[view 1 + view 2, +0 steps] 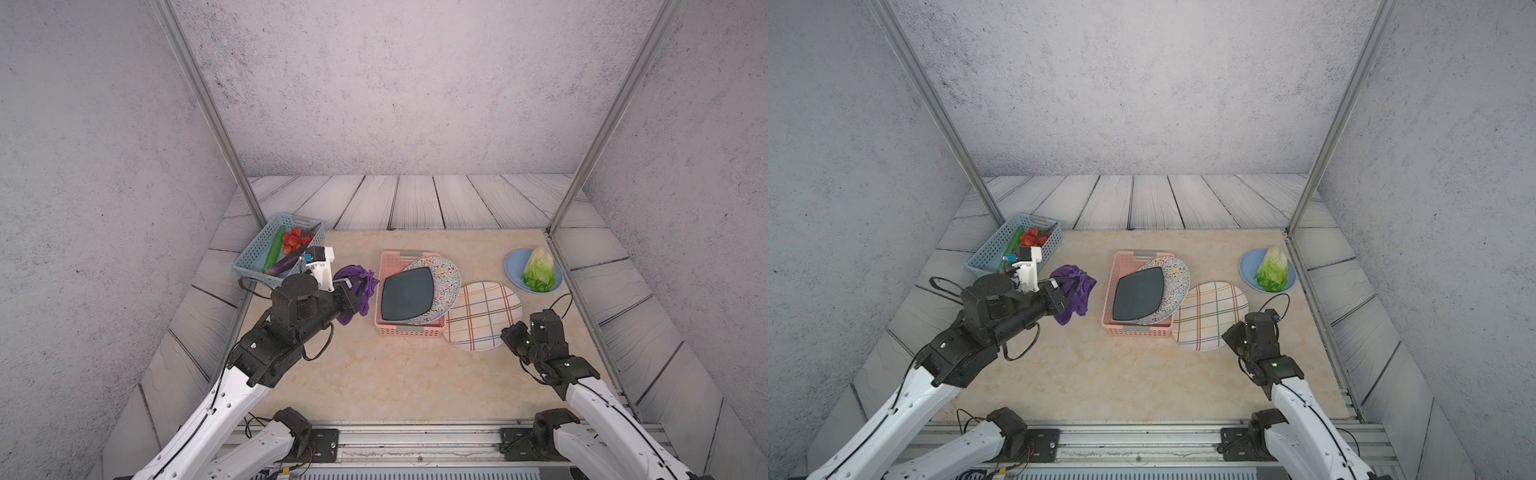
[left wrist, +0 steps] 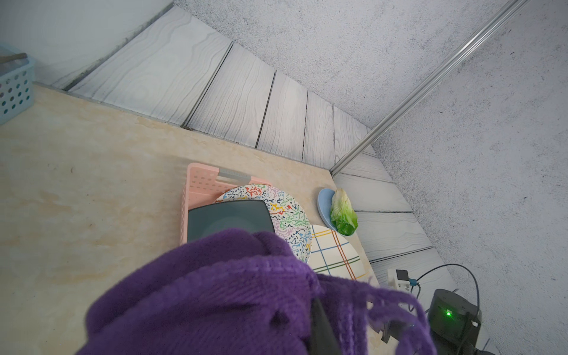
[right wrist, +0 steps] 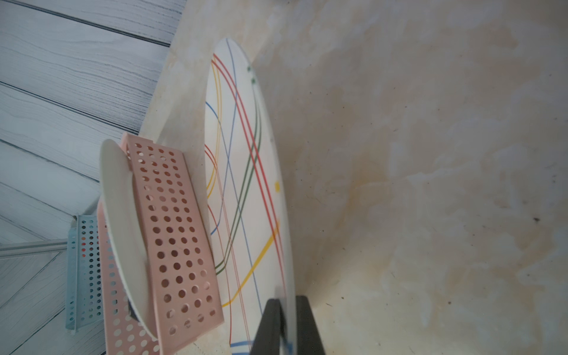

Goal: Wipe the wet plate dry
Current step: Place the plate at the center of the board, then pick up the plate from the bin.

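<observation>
Here's the right gripper (image 3: 287,329), its two black fingers (image 3: 307,325) pinched onto the rim of the round white plate with crossing red, yellow, blue and green lines (image 3: 242,153), one finger on each face. The plate is seen nearly edge-on. On its patterned side, the pink perforated plastic basket (image 3: 175,233) sits right up against it, and a pale round dish (image 3: 120,221) leans out over that basket's wall. Beyond the pink basket, farther from the plate, stands a light blue perforated basket (image 3: 81,270). Behind the plate's plain side spreads the beige marbled tabletop (image 3: 430,184), and grey wood-grain planks (image 3: 61,76) border the top past the plate's far edge.
</observation>
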